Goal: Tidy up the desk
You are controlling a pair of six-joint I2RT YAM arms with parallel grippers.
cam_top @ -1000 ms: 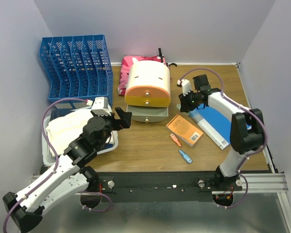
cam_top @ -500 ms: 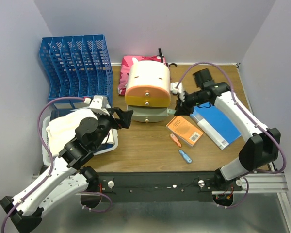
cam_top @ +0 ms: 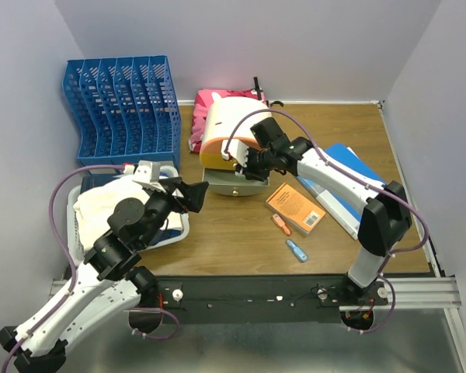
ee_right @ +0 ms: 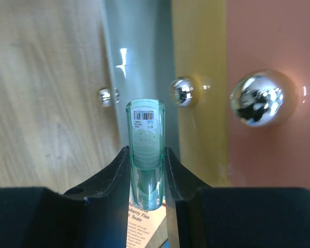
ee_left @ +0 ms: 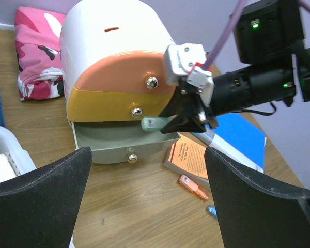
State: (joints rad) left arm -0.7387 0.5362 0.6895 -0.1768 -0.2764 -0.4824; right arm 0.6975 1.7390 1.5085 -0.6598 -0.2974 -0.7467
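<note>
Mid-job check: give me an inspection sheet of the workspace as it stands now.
Surface: wood desk, no spills seen.
Job's things: drawer unit, bottom drawer open; green tube at its opening.
Clutter: orange book, blue book, small orange item, small blue item, pink pouch, file rack, tray holding cloth.
Grippers: left gripper open, empty; right gripper shut on the tube.
Cables: purple cable along each arm, no snag seen.
Surroundings: pale walls; nothing else seen.
</note>
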